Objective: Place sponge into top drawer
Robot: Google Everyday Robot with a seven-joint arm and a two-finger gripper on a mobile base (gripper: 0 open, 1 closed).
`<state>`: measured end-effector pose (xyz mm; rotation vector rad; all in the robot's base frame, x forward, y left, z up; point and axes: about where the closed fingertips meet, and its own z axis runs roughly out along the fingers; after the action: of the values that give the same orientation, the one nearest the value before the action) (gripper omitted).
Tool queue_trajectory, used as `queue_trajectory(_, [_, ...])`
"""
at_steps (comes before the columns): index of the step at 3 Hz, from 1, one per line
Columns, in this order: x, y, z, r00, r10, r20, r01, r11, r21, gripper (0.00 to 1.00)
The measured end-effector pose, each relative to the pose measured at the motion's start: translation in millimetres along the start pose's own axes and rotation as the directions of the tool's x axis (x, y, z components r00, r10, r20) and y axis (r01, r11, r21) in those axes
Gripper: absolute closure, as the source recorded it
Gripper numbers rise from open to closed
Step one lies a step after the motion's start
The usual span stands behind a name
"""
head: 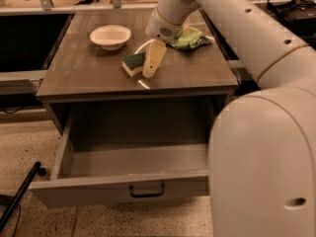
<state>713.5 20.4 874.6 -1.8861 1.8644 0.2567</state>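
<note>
Sponge (133, 62): on the table (84, 78), centre of the top, in the upper middle of the frame. Dark green face up, pale yellow foam edge showing along its lower left side. Long axis runs roughly across the frame, rising slightly to the right. Right end hidden behind the gripper.

Gripper (150, 69): pointing down and slightly left from the arm (237, 28), pale tip above the table surface. It overlaps the sponge's right end. Open or closed: cannot tell from this angle. Whether it grips the sponge: cannot tell.

Top drawer (98, 194): pulled out toward the bottom of the frame, below the table's front edge. Dark handle (146, 191) at the centre of the front panel.

Also on the table: white bowl (110, 36), upper left of the sponge and well apart from it. Light green snack bag (190, 37), upper right, partly behind the arm.
</note>
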Motion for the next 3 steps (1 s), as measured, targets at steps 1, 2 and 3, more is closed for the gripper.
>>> queue_trajectory(1, [-4.8, -2.7, 17.1, 1.0, -0.02, -0.02, 0.019, 0.9992, -0.036, 0.0])
queue_trajectory(2, [-3.5, -2.6, 30.7, 0.999, -0.025, -0.038, 0.022, 0.9977, -0.064, 0.0])
queue_trajectory(3, [-2.0, -2.6, 42.0, 0.998, -0.031, -0.051, 0.026, 0.9958, -0.088, 0.0])
